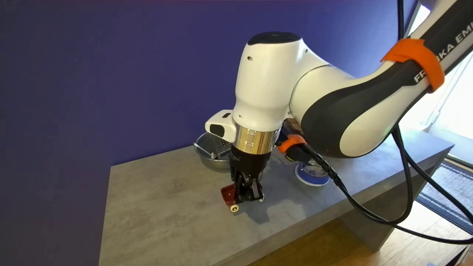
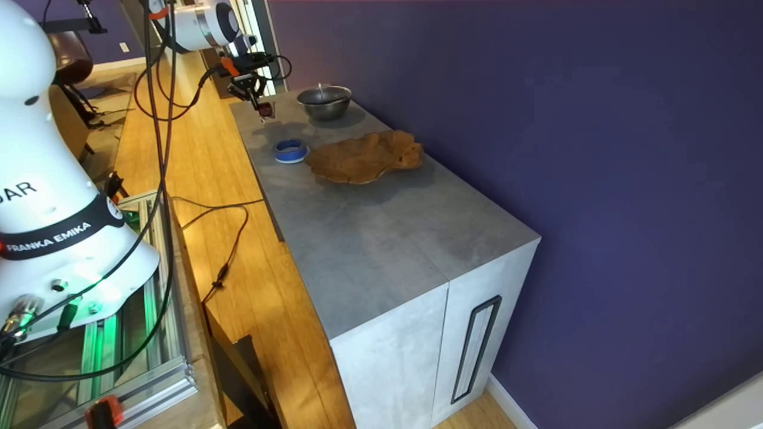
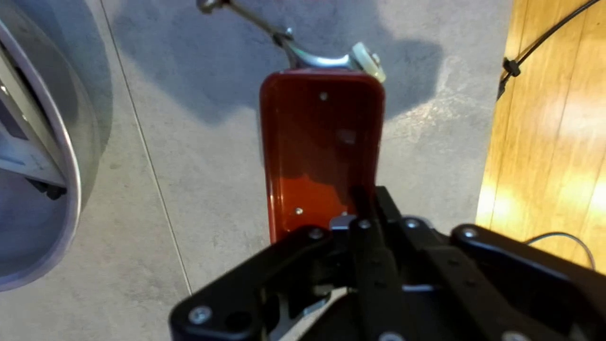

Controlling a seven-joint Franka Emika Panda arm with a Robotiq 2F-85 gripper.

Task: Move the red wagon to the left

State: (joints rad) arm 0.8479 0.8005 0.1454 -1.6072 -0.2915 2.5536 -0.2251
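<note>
The red wagon (image 1: 228, 194) is a tiny toy with a red tub and pale wheels, at the gripper over the grey tabletop. In an exterior view it is a small dark red shape (image 2: 266, 110), partly covered by the gripper. In the wrist view its red tub (image 3: 319, 142) lies lengthwise ahead of the jaws, with a metal handle and one pale wheel at its far end. My gripper (image 3: 371, 201) is shut on the wagon's side wall, one finger inside the tub and one outside. The gripper also shows in both exterior views (image 1: 250, 194) (image 2: 255, 98). The wheels are clear of the table.
A metal bowl (image 2: 325, 110) holding a calculator-like object stands beside the wagon near the purple wall. A round blue dish (image 2: 290, 156) and a brown wooden tray (image 2: 363, 158) stand on the same grey tabletop (image 1: 159, 221). The tabletop's edge borders a wooden surface (image 3: 544, 142).
</note>
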